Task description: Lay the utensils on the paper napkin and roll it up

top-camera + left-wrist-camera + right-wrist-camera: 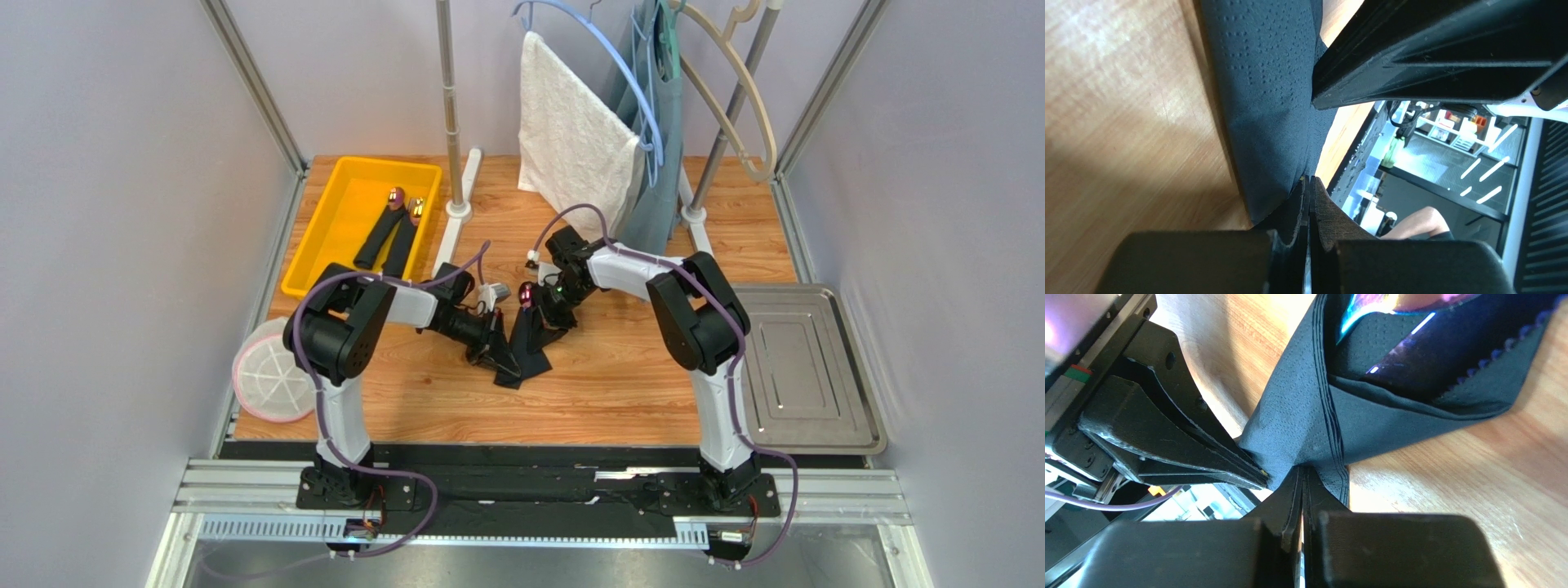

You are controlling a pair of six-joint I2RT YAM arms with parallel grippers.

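**Entry 1: left end effector** [1310, 184]. I read both fingers pressed flat together on a pinch of the paper napkin [1269, 92], with no gap between them. From the fingertips the sheet runs away as a dark, dimpled band lying on the table [1118, 122].

**Entry 2: right end effector** [1301, 474]. I log it as clamped on the napkin too, its fingers meeting on a bunched seam. The left end effector's fingertip sits just to its left against the same bunch, so the two meet nearly tip to tip.

**Entry 3: paper napkin.** It is black, creased and folded into a pouch directly ahead of the right end effector. A dark utensil's scalloped edge lies on it to the far right of those fingers.

**Entry 4: wrapped utensil** [1379, 303]. Its shiny purple-gold head shows in the mouth of the fold, beyond the right fingertips. A thin blue-white streak lies beside it. I cannot tell whether that is a separate piece or a reflection.

**Entry 5: two rolled utensil bundles** [395, 196]. They have dark rolled napkins and shiny heads, and they lie in the yellow bin [331, 233]. The bin is well apart from both end effectors, beyond and left of the left one.

**Entry 6: surroundings.**
- A white towel [570, 129] and a grey-blue garment [656, 184] hang beyond the right end effector.
- A metal tray [797, 368] lies well to the right of the right end effector.
- A round white-and-pink object [272, 374] sits at the table edge, left of the left arm.
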